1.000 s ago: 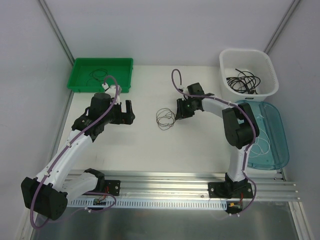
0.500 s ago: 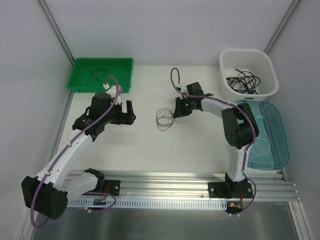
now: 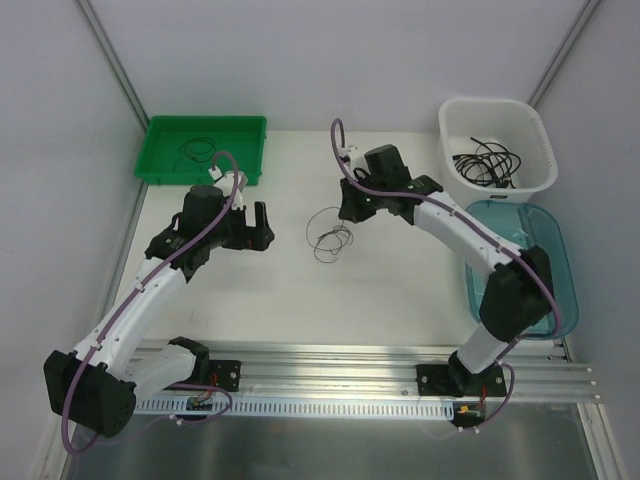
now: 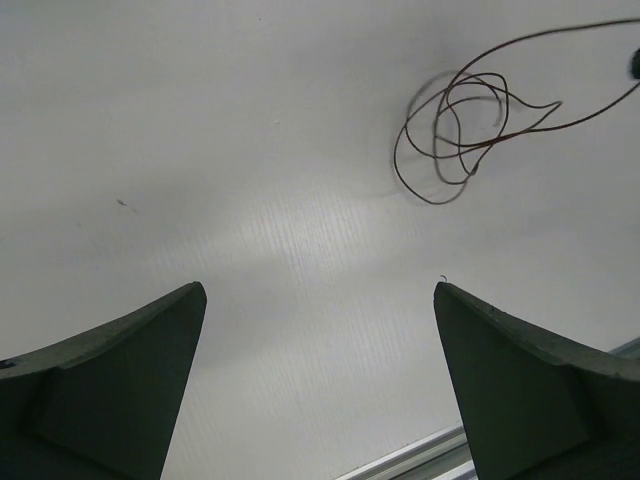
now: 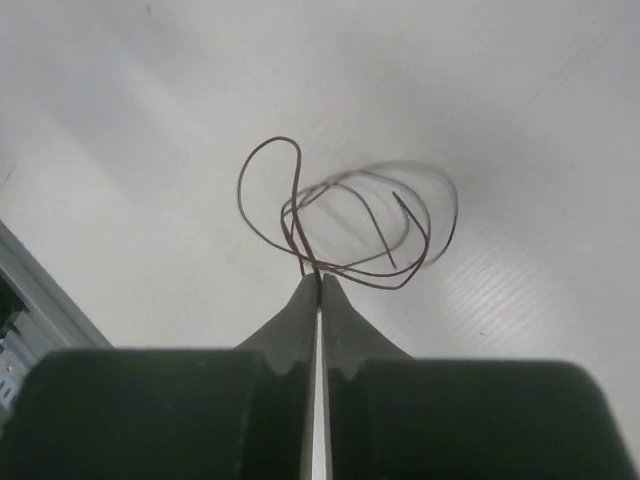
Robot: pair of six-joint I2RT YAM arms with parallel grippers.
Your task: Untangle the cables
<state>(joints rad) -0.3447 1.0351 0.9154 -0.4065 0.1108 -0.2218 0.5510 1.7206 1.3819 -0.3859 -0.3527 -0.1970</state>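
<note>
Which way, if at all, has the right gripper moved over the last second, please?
Yes. The right gripper has shifted toward the far edge of the table and slightly left, away from the white basket, shut on the thin cable.

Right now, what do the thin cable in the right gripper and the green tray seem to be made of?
The cable: probably thin wire in a dark brownish plastic sheath; it forms springy loops beyond the shut right gripper. The green tray: likely moulded plastic, smooth, uniform colour, with a raised rim.
</note>
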